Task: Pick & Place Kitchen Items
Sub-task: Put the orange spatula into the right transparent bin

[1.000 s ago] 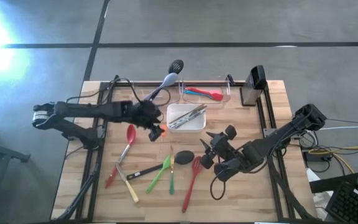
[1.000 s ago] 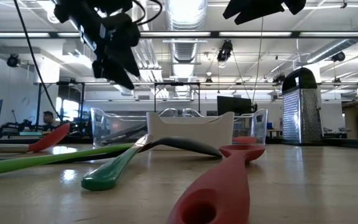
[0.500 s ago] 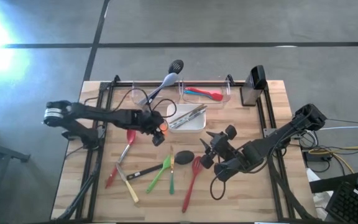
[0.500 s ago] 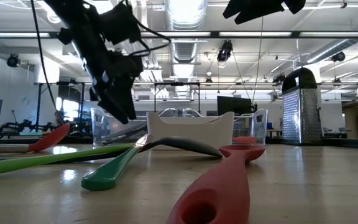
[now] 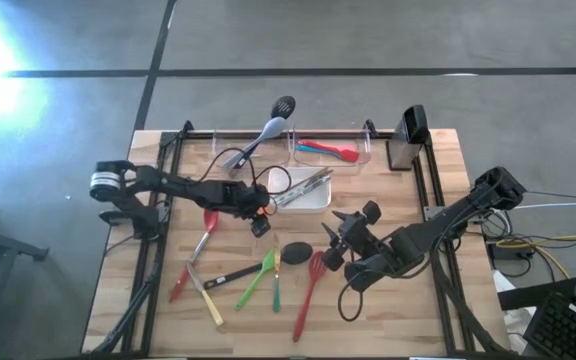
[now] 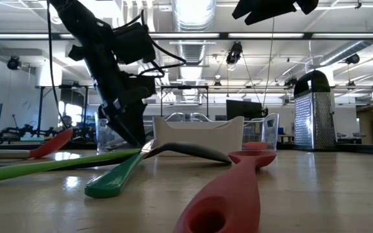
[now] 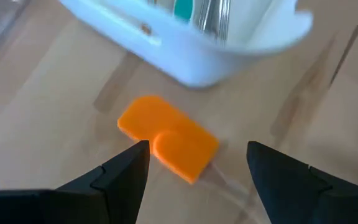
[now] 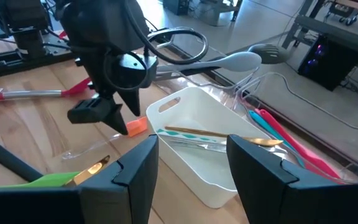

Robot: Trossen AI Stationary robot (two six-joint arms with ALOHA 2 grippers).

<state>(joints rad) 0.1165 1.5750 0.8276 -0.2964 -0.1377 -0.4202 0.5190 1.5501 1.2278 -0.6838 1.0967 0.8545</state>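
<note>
An orange spatula head [image 7: 166, 138] on a clear handle lies flat on the table just left of the white dish [image 5: 290, 201]. My left gripper [image 7: 197, 146] is open and slants down over it, one finger on either side of the head, also seen in the high view [image 5: 259, 224]. My right gripper [image 5: 330, 243] hangs open above the table's right middle, with nothing between its fingers [image 8: 135, 168]. Below and left of it lie a red spoon [image 5: 208, 222], green utensils [image 5: 260, 275], a black spoon [image 5: 296, 250] and a red slotted turner [image 5: 313, 275].
Two clear bins stand at the far edge, one holding a grey spoon [image 5: 268, 130], the other red and blue utensils [image 5: 328, 150]. The white dish holds metal utensils [image 5: 306, 185]. A box grater [image 5: 408, 135] stands at the far right. Black frame rails run along both table sides.
My left gripper has come almost straight down, tipping steeper, until its open fingers stand low over the orange spatula head. The utensils lie as before.
</note>
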